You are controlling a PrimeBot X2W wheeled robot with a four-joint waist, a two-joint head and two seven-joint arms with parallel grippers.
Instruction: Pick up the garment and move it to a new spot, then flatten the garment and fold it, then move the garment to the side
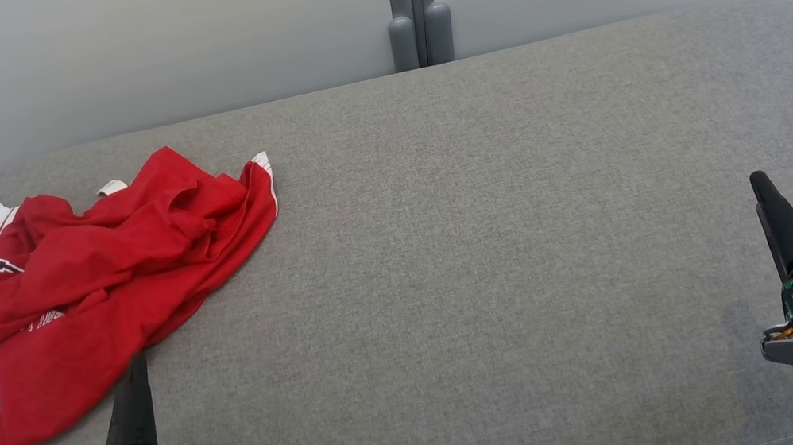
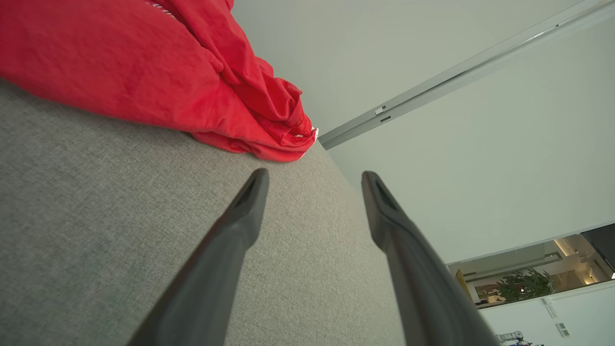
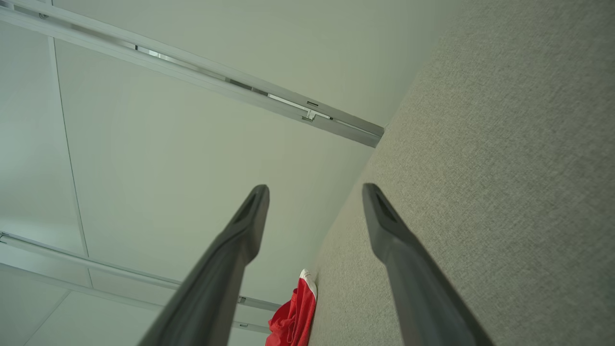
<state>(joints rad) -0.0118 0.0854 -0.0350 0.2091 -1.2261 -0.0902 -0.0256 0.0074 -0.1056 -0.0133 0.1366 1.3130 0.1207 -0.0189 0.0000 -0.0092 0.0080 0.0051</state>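
Red jersey-type garment with white trim and a white collar or sleeve end [image 1: 93, 289] lay crumpled at the far left of the grey woven fabric-covered surface [image 1: 488, 239], a good part of it bunched in loose folds. Left gripper [image 2: 314, 177] sat just beside its near edge, long dark fingers spread wide with nothing between them. Whether a fingertip brushed the hem could not be told from the head view; the left wrist view showed the tips short of the cloth. Right gripper [image 3: 315, 189] was well apart at the far right of the surface, likewise spread and empty. Judged the cloth light, thin and limp. It would likely drape and drag on the woven cover rather than slide, and a single pinch would probably lift only one layer. Best hold looked like the raised ridge of folds or the white-striped corner [image 1: 262, 166] towards the surface's middle, then a second hold at the shoulder or hem to spread it. Left part of the garment was cut off by the frame. Neckline, sleeves and front versus back were not sorted out in the crumple, and the white lettering was mostly buried in the folds.
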